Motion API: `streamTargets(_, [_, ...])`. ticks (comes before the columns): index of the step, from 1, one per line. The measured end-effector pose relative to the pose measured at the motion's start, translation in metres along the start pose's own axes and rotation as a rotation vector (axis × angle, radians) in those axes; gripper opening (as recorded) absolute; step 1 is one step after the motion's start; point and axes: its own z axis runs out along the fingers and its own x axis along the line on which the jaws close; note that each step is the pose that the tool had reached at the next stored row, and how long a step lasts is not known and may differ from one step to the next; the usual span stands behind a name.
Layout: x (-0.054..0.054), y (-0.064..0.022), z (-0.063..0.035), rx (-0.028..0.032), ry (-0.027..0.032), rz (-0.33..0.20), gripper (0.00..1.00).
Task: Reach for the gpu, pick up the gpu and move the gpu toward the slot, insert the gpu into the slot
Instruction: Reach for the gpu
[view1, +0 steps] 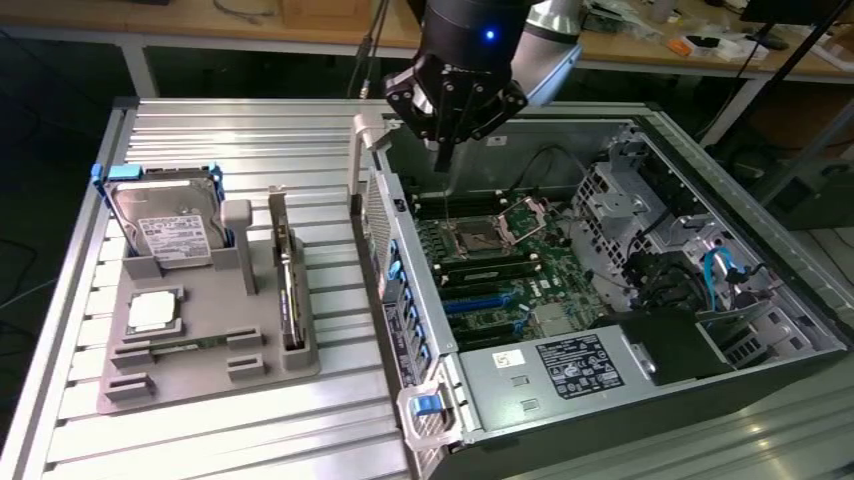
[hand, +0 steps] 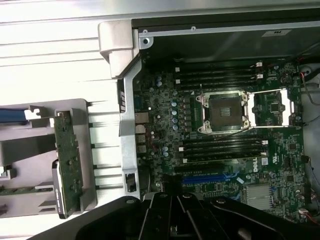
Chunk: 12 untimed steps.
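While the ribbed metal table (view1: 240, 430) fills the foreground, a cluttered wooden bench (view1: 267, 20) runs behind it. A grey fixture tray (view1: 214, 385) sits toward the exterior view's left, and an open computer case (view1: 398, 300) toward its right. The gpu (view1: 283, 270) is a long thin dark card standing on edge in the tray, near the hard drive (view1: 167, 225), untouched. The gripper (view1: 443, 150) hangs over the case's left part above the motherboard (view1: 501, 270), jaws pressed together, pinching nothing. The blue slot (hand: 207, 177) is unfilled, below the memory strips. The case's side wall stands between gpu and slot, with open table around the tray.
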Motion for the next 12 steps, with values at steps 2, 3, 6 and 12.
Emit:
streamTargets(2, [0.003,-0.0002,-0.0001,-0.0001,0.0000,0.000,0.11])
streamTargets(3, [0.005,-0.0003,-0.0001,0.0000,0.0000,0.000,0.11])
streamTargets(6, [0.011,-0.0008,-0.0003,0.0000,0.0000,0.000,0.11])
streamTargets(12, [0.022,-0.0017,-0.0006,0.0000,0.0000,0.000,0.11])
